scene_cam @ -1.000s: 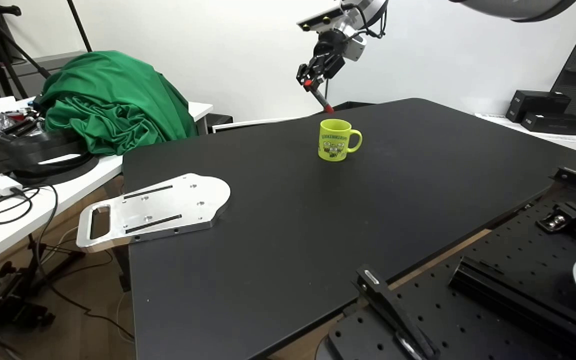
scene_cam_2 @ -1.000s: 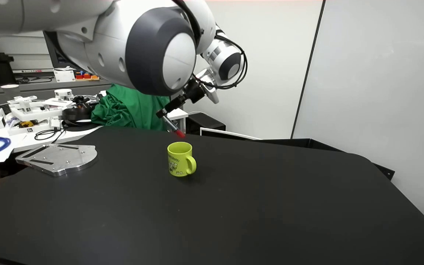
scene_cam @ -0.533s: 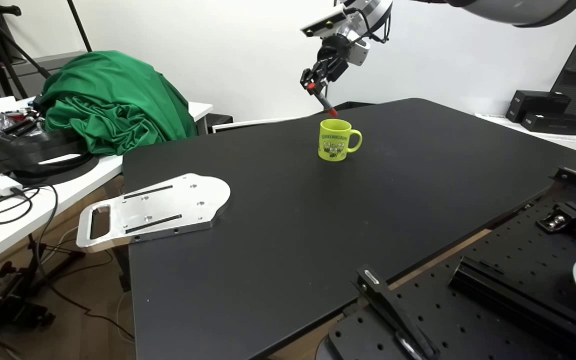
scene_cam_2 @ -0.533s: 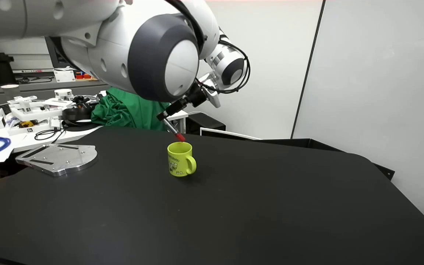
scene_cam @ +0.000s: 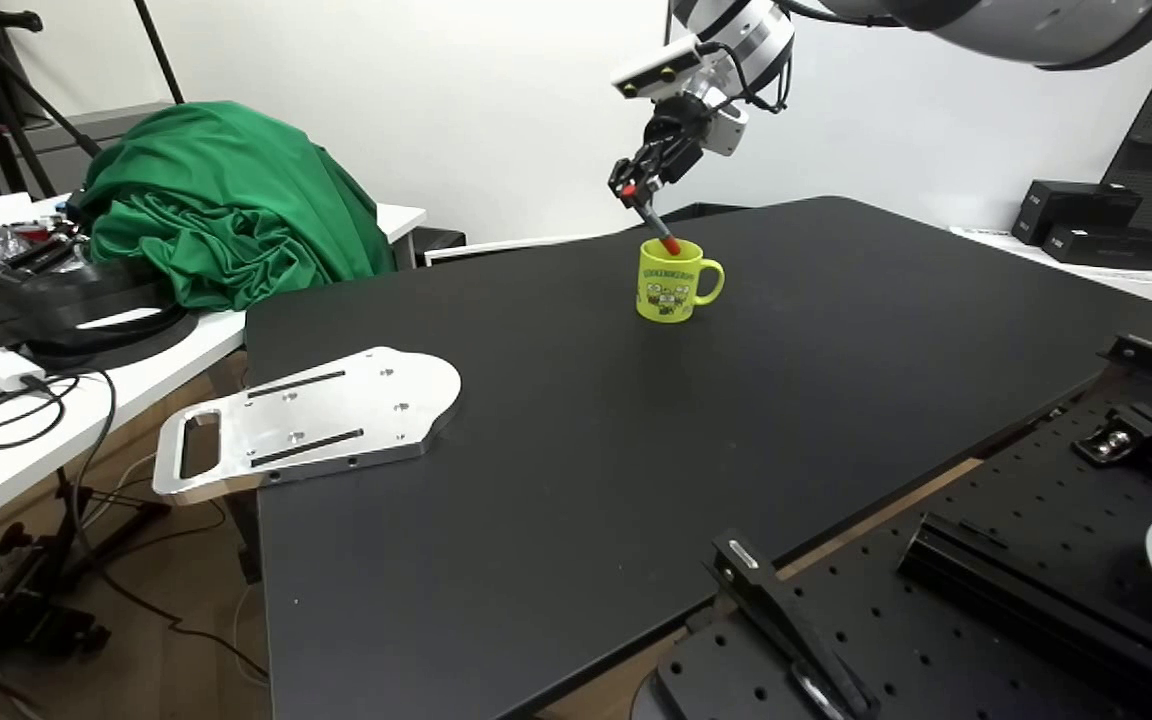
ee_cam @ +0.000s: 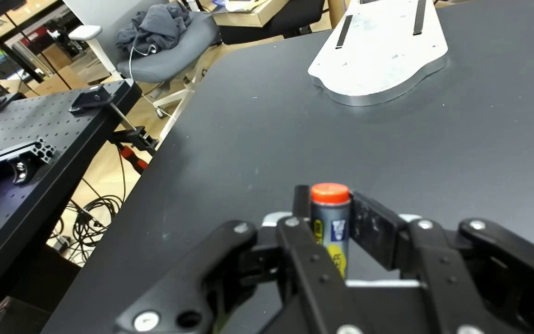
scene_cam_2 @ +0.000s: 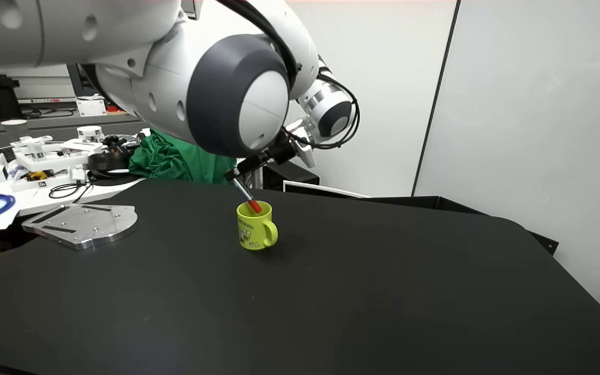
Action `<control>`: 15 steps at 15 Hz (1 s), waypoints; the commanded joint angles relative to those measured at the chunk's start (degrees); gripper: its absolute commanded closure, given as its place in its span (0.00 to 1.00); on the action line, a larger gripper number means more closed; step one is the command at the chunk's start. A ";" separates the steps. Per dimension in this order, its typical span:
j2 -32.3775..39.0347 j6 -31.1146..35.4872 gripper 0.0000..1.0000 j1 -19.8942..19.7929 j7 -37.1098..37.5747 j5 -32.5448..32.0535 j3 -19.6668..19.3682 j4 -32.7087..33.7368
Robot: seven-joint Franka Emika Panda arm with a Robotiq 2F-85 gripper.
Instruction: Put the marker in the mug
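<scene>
Two of four stages are judged complete: the marker (ee_cam: 333, 225) is gripped clear of the tabletop (scene_cam: 536, 480), and it is lined up with the mug (scene_cam: 666, 290). Insertion is judged to be at its start; release is not yet done.

Current state. The claw (ee_cam: 329, 206) is clenched on the marker near its orange-red upper end, with one fingertip against each side in the wrist view. The marker is tilted: upper end left, red lower end (scene_cam_2: 255, 206) to the right. In both exterior views that lower end shows inside the mouth of the mug. Its depth below the rim, and any contact with the inner wall, cannot be told. The mug stands upright on the tabletop, loop handle to the right. A slotted metal plate (scene_cam: 341, 410) lies well apart, to the left, and takes no part.

Remaining steps, as judged:
1. Lower the marker until its lower end nears the floor of the mug.
2. Part the fingertips and release.
3. Withdraw upward without dragging the marker.

Caution: the tilt may bring the barrel against the rim and push or tip the mug.
</scene>
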 commanded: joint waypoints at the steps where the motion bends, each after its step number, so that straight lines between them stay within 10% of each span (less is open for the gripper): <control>1: 0.02 1.41 0.94 -0.64 1.26 1.41 0.10 -1.55; 9: 0.12 2.63 0.94 -0.88 0.61 2.03 -0.86 -3.93; 10: 0.12 2.05 0.49 -0.81 0.20 2.01 -0.84 -3.89; 15: 0.05 1.32 0.22 -0.23 0.73 2.82 -0.26 -0.97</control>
